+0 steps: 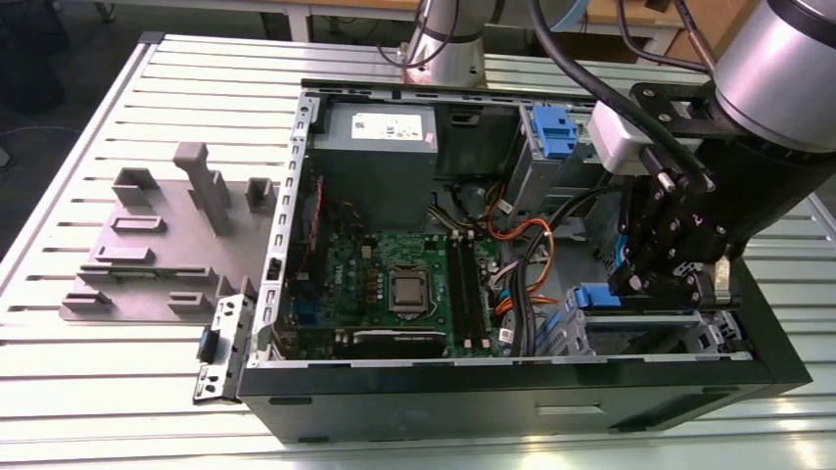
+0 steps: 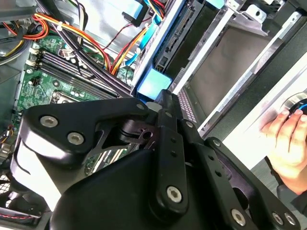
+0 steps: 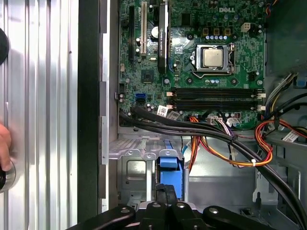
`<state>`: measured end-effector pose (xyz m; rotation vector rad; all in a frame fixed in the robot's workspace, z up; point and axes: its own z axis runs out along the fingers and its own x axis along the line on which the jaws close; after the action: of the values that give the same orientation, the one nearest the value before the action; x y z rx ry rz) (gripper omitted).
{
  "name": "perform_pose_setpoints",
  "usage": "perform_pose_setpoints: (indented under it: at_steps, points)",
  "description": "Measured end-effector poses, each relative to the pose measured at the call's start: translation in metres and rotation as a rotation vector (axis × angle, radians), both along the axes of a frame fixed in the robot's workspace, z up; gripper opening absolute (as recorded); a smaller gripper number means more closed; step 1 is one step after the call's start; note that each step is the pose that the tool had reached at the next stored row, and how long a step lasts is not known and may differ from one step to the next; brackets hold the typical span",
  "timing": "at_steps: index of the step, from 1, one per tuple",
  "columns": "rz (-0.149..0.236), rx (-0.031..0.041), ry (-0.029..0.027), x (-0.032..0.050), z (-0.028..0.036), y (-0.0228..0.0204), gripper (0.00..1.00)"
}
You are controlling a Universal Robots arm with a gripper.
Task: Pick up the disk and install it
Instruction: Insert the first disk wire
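Note:
The disk sits edge-on in the lower drive bay of the open computer case, near the exterior view's right. Its blue carrier end sticks out of the metal cage, also seen in the second wrist view. My gripper hangs right over that bay. Its black fingers lie together against the blue carrier end, shut, with nothing visibly between them. One fingertip touches the edge of the blue part. The silver body of the disk is hidden inside the cage.
Orange, red and black cables run beside the bay, next to the green motherboard. A blue latch sits on the upper bay. A grey slotted holder block lies on the ribbed table. A person's hand rests outside the case.

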<state>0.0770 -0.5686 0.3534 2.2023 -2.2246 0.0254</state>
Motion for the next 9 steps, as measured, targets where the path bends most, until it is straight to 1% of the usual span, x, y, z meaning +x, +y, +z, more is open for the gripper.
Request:
perform_pose_setpoints:
  at_steps: [9]
  points:
    - [0.0,-0.0006,0.0,0.0,0.0,0.0,0.11]
